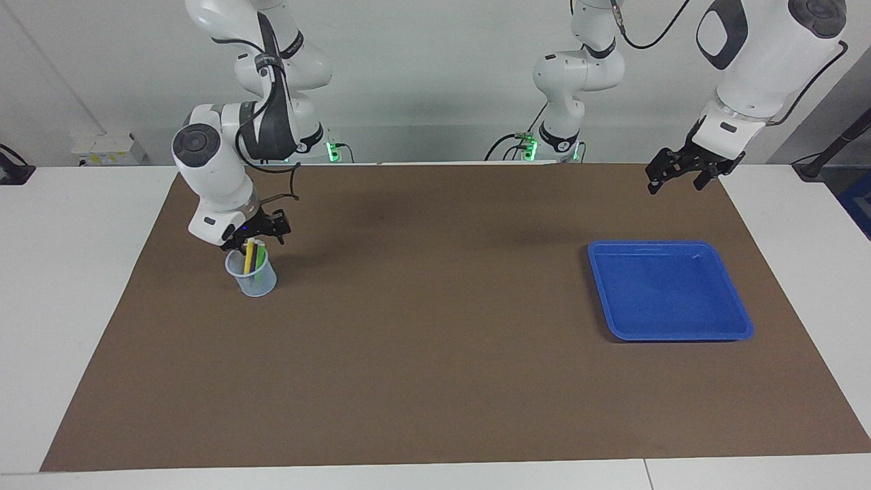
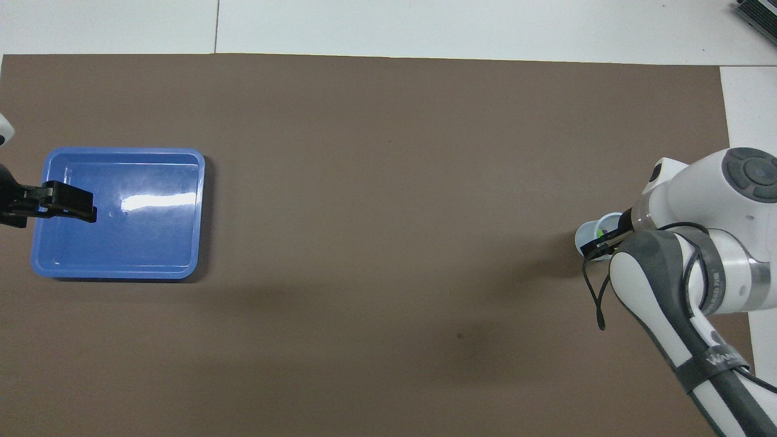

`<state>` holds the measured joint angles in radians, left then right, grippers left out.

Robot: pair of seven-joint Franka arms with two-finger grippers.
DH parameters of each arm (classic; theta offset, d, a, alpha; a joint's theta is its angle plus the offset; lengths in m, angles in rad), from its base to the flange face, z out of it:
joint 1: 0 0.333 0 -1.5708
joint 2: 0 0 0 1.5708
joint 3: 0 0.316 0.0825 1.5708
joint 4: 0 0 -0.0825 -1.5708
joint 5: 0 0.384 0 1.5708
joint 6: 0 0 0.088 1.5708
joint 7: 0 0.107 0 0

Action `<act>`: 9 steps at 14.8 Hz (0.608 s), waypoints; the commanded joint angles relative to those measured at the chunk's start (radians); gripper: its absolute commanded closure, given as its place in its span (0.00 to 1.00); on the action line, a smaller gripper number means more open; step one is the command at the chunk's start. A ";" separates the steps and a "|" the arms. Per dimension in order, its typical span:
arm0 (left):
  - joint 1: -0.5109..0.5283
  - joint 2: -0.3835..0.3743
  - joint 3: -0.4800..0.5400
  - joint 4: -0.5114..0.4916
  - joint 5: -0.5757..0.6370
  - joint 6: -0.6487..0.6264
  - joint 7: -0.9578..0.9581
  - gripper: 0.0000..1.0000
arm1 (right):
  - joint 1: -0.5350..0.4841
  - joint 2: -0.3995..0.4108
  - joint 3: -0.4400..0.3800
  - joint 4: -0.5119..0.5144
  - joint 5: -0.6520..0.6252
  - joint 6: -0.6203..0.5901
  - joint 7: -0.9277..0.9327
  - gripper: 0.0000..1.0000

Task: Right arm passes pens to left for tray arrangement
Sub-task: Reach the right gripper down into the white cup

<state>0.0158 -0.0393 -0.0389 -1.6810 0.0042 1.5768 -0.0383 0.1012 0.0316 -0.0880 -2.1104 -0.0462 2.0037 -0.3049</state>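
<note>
**First pen pick in hand at the cup; tray empty**

Order: from the robots' end of the table outward.

Left gripper (image 1: 674, 178): hangs in the air near the table edge at the left arm's end, the arm waiting. Fingers apart, nothing between them. Seen from above, its tip covers the tray edge, but the facing view puts it well up and clear of the tray.

Right gripper (image 1: 253, 236): directly over the translucent cup (image 1: 252, 273), at the tops of the pens (image 1: 250, 257). Whether its fingers have clamped on a pen I cannot tell; the yellow pen stands highest, its top right at the fingertips. Green is partly visible inside the cup; purple I cannot make out.

Tray (image 1: 670, 289): blue, lying flat on the brown mat (image 1: 435, 381) toward the left arm's end, farther from the robots than the left gripper. No pen in it.

Step, as judged: picking the first pen out of the cup. No handover has begun.

Next move calls for: a firm pinch on one pen only, a straight lift so the cup does not tip, then a carry toward mid-table with the shaft exposed for the left gripper to take.

Writing: a logo band on the right arm's forearm sleeve shows in the overhead view, not legible. No other labels.
</note>
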 commanded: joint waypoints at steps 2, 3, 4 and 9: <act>-0.008 -0.024 0.007 -0.029 -0.012 0.022 -0.009 0.00 | -0.020 -0.033 0.008 -0.049 -0.014 0.026 -0.036 0.21; -0.010 -0.025 0.007 -0.029 -0.012 0.022 -0.009 0.00 | -0.020 -0.035 0.008 -0.052 -0.015 0.027 -0.036 0.25; -0.008 -0.024 0.007 -0.029 -0.012 0.022 -0.009 0.00 | -0.020 -0.036 0.008 -0.052 -0.015 0.027 -0.036 0.31; -0.008 -0.024 0.007 -0.029 -0.012 0.023 -0.009 0.00 | -0.020 -0.036 0.008 -0.054 -0.017 0.026 -0.037 0.66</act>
<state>0.0158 -0.0394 -0.0388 -1.6810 0.0041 1.5774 -0.0384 0.0899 0.0242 -0.0861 -2.1289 -0.0474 2.0071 -0.3241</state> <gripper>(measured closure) 0.000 0.590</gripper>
